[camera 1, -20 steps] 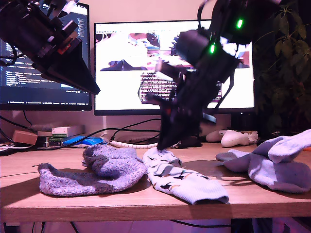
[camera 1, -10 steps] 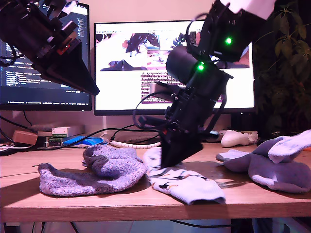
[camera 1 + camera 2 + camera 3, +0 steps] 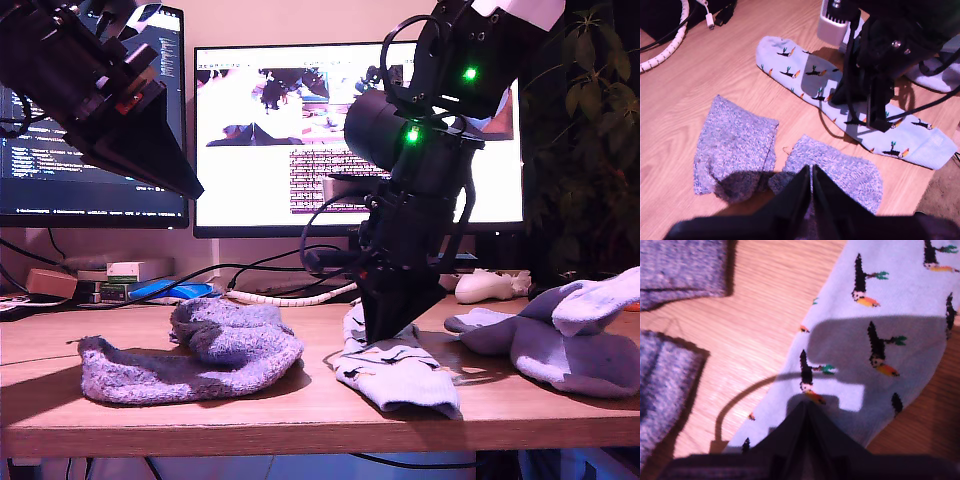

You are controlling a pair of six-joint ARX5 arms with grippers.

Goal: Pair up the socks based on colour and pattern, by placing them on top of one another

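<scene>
— Socks, what've we got?
— Bird-print sock (image 3: 395, 375) flat mid-worktop; fuzzy lavender pair (image 3: 190, 355) bunched at exterior view's left; plain pale ones (image 3: 560, 340) heaped at its right.

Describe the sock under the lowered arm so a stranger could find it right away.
On the wooden desk before the monitors, look beneath my second gripper. The bird-print sock lies flat there, pale with small dark-and-orange birds, unlike the fuzzy purple socks beside it.

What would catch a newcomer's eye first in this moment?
My second gripper presses down on the bird-print sock at the desk's middle in the exterior view. My first gripper hangs high over the fuzzy purple socks on that view's left.
</scene>
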